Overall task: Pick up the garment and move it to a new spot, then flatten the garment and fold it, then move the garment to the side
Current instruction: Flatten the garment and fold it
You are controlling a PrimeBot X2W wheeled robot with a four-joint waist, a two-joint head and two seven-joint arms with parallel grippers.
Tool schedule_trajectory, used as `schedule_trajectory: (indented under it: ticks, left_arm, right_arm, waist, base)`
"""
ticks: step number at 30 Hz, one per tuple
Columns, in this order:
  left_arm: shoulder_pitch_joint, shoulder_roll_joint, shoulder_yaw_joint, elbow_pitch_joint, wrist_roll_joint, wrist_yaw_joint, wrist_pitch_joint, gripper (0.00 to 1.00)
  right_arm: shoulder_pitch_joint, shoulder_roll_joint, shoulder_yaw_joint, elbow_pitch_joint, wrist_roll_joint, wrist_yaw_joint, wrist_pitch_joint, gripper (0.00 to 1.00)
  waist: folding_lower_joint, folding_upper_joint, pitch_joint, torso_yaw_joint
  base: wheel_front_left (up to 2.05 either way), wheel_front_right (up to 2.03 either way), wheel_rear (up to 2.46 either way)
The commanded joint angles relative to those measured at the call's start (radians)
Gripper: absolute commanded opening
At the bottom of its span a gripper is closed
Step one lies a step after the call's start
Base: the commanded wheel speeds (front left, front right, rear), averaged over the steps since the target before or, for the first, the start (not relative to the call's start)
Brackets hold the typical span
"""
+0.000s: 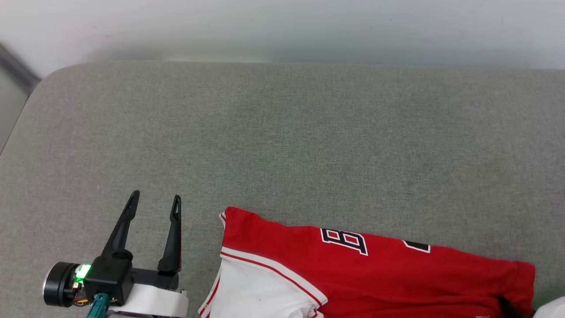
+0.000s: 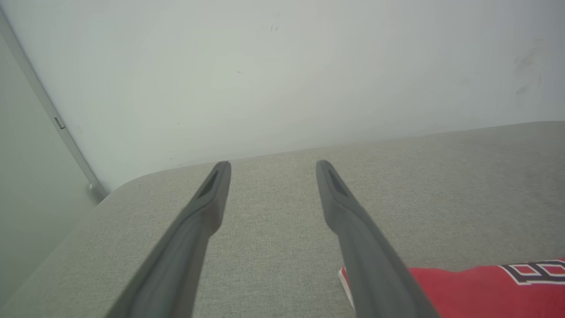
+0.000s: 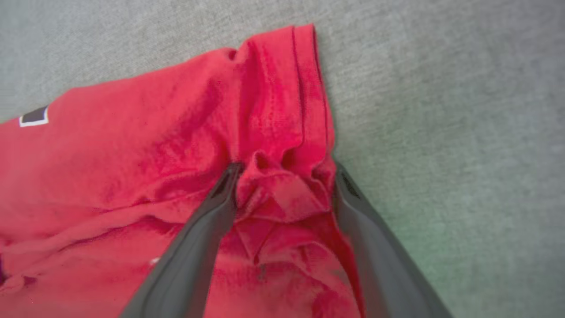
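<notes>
The garment (image 1: pixel 375 265) is a red jersey with a white sleeve and black white-outlined lettering. It lies crumpled along the near edge of the grey cushioned surface and runs off the bottom of the head view. My left gripper (image 1: pixel 156 195) stands open just left of the garment's corner, nothing between its fingers; in the left wrist view the left gripper (image 2: pixel 272 164) points at the wall with the garment (image 2: pixel 476 291) at lower right. My right gripper (image 3: pixel 287 167) is open, its fingers straddling a bunched fold at the hem of the garment (image 3: pixel 132 154).
The grey-green padded surface (image 1: pixel 282 145) stretches wide and bare beyond the garment to a white wall (image 1: pixel 282 26) at the back. Its rounded far-left corner (image 1: pixel 53 75) drops off beside a dark strip. A pale part of my right arm (image 1: pixel 551 309) sits at the lower right corner.
</notes>
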Motion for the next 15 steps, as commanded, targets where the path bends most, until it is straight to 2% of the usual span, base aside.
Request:
schedule_trajectory:
  ticks: [1,6,7,8,9,15]
  left_arm:
    - [-0.008,-0.007,0.003,0.001,0.006,-0.004,-0.002,1.00]
    - [-0.006,-0.020,0.014,0.005,0.017,-0.017,-0.002,1.00]
    - [-0.006,-0.022,0.015,0.006,0.018,-0.018,-0.002,1.00]
    - [-0.005,-0.024,0.017,0.007,0.020,-0.019,-0.002,1.00]
    - [-0.004,-0.027,0.018,0.007,0.022,-0.021,-0.002,1.00]
    - [0.006,-0.037,0.030,0.010,0.029,-0.028,-0.002,1.00]
  right_arm:
    - [0.000,0.063,0.077,0.047,0.018,0.014,0.021,1.00]
    - [-0.003,0.061,0.116,0.060,0.026,0.014,0.011,1.00]
    - [-0.002,0.058,0.117,0.063,0.025,0.014,0.011,0.75]
    - [0.000,0.052,0.113,0.067,0.018,0.014,0.005,0.34]
    - [0.001,0.046,0.106,0.070,0.008,0.014,-0.002,0.00]
    - [-0.006,0.016,0.065,0.071,-0.020,0.007,-0.052,0.00]
  waist:
    - [0.0000,-0.0001,-0.002,0.001]
    - [0.0000,-0.0001,-0.009,0.001]
    - [0.0000,-0.0001,-0.010,0.001]
    - [0.0000,-0.0001,-0.012,0.001]
    - [0.0000,-0.0001,-0.013,0.001]
    - [0.0000,-0.0001,-0.021,-0.004]
  base:
    - [0.00,0.00,0.00]
    - [0.00,0.00,0.00]
    - [0.00,0.00,0.00]
    - [0.00,0.00,0.00]
    - [0.00,0.00,0.00]
    - [0.00,0.00,0.00]
